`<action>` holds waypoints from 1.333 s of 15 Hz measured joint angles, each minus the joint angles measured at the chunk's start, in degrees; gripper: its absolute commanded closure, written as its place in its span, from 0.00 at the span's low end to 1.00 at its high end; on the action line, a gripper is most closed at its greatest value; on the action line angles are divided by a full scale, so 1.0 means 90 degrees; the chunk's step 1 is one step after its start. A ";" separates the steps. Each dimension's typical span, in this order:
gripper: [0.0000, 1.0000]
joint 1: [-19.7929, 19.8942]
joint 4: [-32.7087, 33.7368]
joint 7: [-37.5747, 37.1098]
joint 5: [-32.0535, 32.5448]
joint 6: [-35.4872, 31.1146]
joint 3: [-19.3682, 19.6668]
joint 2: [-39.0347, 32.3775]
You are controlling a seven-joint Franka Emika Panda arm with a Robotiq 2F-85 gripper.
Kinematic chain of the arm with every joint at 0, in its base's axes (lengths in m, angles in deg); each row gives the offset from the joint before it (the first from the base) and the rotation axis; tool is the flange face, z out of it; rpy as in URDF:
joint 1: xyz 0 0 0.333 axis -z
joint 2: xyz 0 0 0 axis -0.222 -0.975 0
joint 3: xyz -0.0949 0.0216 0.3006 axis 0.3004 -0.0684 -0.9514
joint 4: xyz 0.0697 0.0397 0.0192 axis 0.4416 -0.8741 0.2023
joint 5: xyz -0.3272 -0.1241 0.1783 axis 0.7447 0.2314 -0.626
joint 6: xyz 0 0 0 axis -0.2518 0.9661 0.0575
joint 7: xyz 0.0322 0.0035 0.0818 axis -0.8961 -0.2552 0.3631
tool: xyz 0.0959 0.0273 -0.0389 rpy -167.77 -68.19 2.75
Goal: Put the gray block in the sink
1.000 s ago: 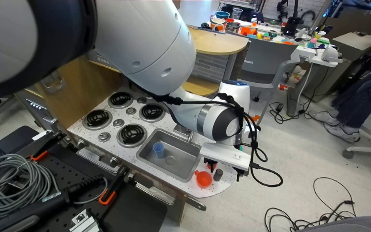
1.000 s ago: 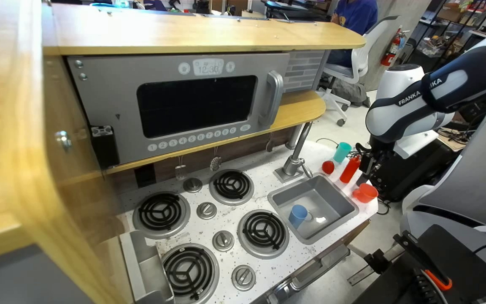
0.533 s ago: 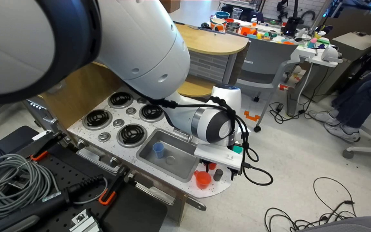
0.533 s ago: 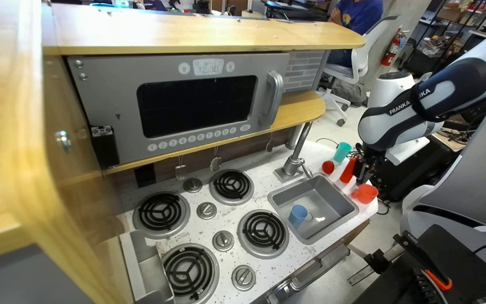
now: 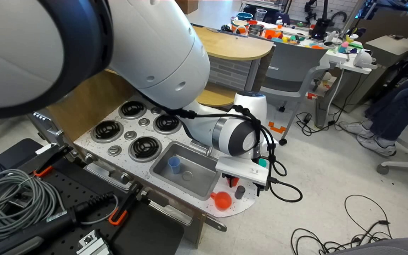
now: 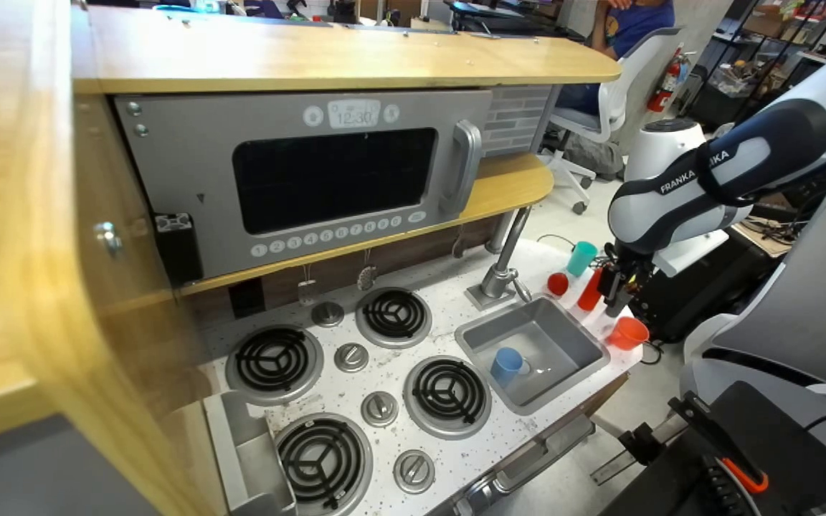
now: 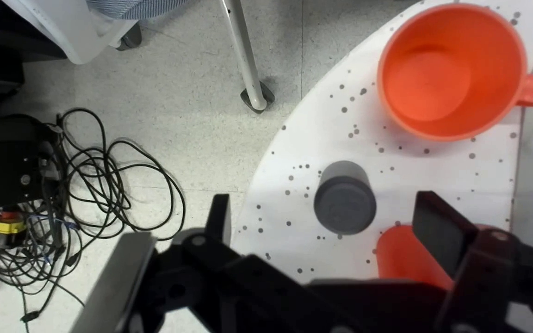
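The gray block is a dark gray cylinder standing upright on the speckled white counter near its rounded end. It also shows in both exterior views, partly covered by the gripper in the latter. My gripper is open and empty, with the block showing between its spread fingers in the wrist view. In an exterior view the gripper hangs over the counter end close to the block; the exact height gap is unclear. The sink is a silvery basin beside this end, also seen in an exterior view.
A red cup stands near the block. A red bottle lies partly under the right finger. A red ball and teal cup are behind. A blue cup sits in the sink. The faucet rises behind it.
The arm has moved toward the sink and shifted slightly back since. The red cup has shifted and turned a little, toward the counter's front edge. The gray block stays in place.
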 measured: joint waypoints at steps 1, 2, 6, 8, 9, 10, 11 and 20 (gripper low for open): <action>0.00 0.0000 0.0016 -0.0015 0.0000 0.0000 0.0000 -0.0007; 0.00 0.0000 0.0022 -0.0031 0.0000 0.0000 0.0000 -0.0013; 0.00 0.0000 0.0029 -0.0090 0.0000 0.0000 0.0049 -0.0065; 0.07 -0.0002 0.0047 -0.0136 0.0000 0.0000 0.0072 -0.0119; 0.25 -0.0005 0.0060 -0.0158 0.0000 0.0000 0.0080 -0.0148; 0.32 -0.0010 0.0076 -0.0183 0.0000 0.0000 0.0086 -0.0175; 0.40 -0.0017 0.0087 -0.0195 0.0000 0.0000 0.0089 -0.0197; 0.92 -0.0268 0.0093 -0.0249 0.0005 -0.0184 0.0096 -0.0303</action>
